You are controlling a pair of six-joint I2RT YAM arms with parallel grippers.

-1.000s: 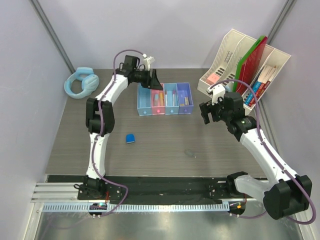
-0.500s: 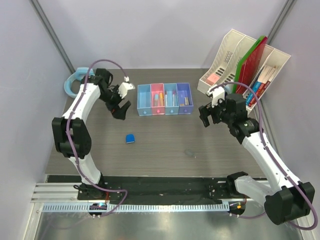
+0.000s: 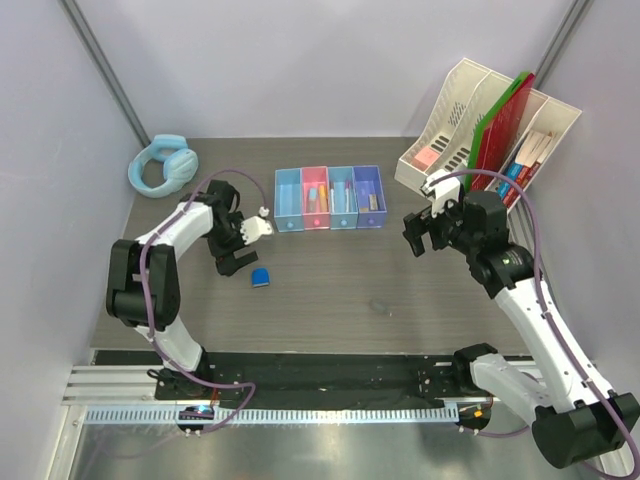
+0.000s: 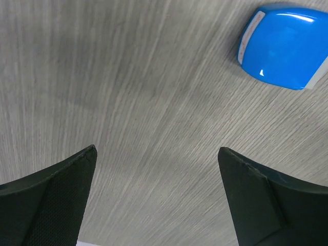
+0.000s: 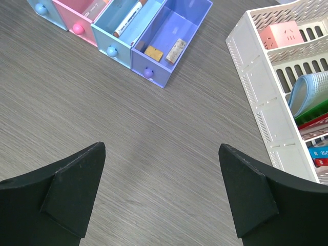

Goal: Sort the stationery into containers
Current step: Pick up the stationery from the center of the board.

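The blue block lies on the table in front of the bins; it shows at the upper right of the left wrist view. My left gripper is open and empty, low over the table just left of the block. The row of four bins stands at the back centre with small items in them. My right gripper is open and empty, above bare table right of the bins. The purple bin holds a small tan block and a beige cylinder. The blue bin beside it holds a marker.
Light blue headphones lie at the back left. A cream slotted file organiser with red and green folders stands at the back right, close to my right arm; it also shows in the right wrist view.
My left arm swung from over the bins down and left to the table beside the blue block. My right gripper shifted slightly right and stayed open.
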